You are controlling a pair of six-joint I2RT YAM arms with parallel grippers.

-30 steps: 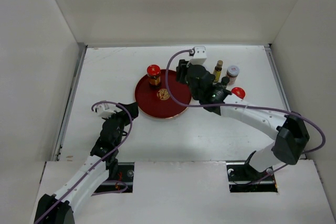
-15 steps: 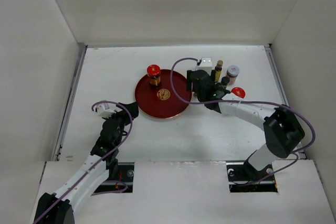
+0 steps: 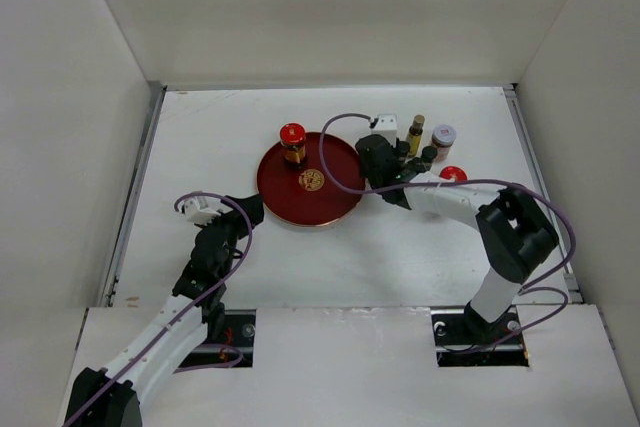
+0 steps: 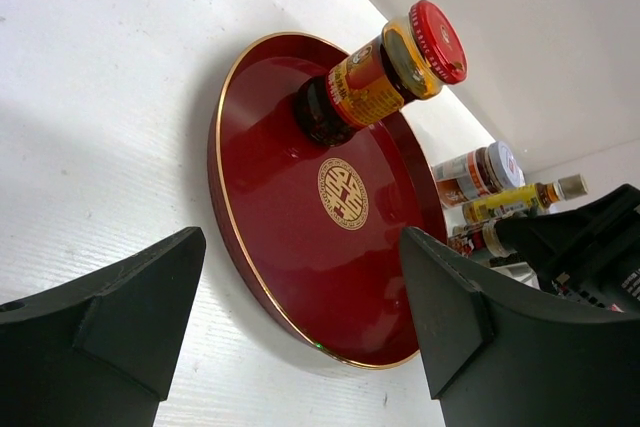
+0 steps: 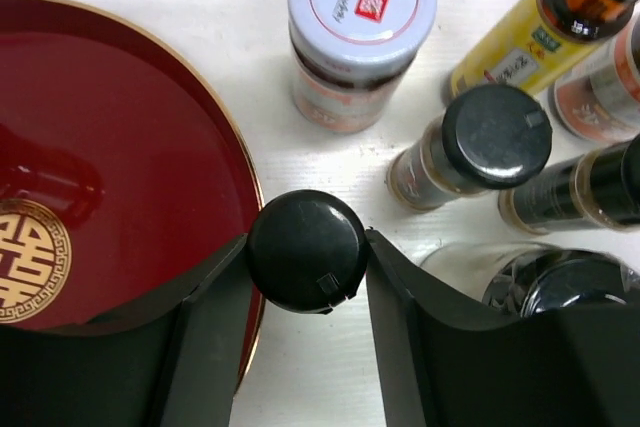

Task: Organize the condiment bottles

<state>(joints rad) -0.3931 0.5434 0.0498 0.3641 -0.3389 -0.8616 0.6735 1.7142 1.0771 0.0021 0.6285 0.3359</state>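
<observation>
Seen from above in the right wrist view, a dark black-capped bottle [image 5: 307, 250] stands just off the right rim of the round red tray [image 5: 150, 147]. My right gripper [image 5: 307, 267] is shut on its cap, one finger pressing each side. Behind it stand a pale-lidded jar [image 5: 360, 17], a slim yellow bottle [image 5: 520, 47] and two more dark black-capped bottles [image 5: 480, 142] [image 5: 580, 192]. A red-lidded amber jar [image 3: 292, 139] stands on the tray's far edge. My left gripper [image 3: 245, 212] is open and holds nothing, just off the tray's near-left rim [image 4: 290, 247].
A second red lid [image 3: 453, 174] shows to the right of the right arm. White walls close in the table at the back and on both sides. The right arm's cable loops over the tray's right half.
The right gripper has dropped lower beside the tray's right rim, opened, then closed on the black-capped bottle. The left arm has not moved.
</observation>
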